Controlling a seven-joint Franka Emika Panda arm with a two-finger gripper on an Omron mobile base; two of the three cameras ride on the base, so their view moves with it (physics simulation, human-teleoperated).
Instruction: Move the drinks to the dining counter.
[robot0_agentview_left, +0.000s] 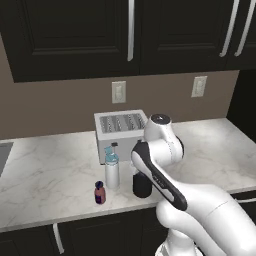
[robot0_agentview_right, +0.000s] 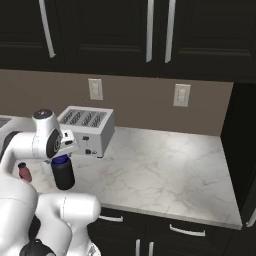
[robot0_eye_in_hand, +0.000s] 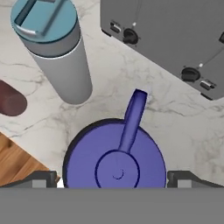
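Black bottle (robot0_eye_in_hand: 114, 159) on worktop (robot0_agentview_left: 45, 180) by toaster (robot0_agentview_left: 120, 131), beside 2 other drinks; gripper (robot0_eye_in_hand: 114, 180) spread wide directly above cap, holding nothing. Step: 1st pick. Next: lower, close round bottle

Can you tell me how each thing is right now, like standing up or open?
black bottle: upright on the worktop, blue cap on, between the open fingers
slim white-grey bottle: upright, lid on
tiny purple-red bottle: upright, capped
toaster: slots empty
gripper: open, above the black bottle
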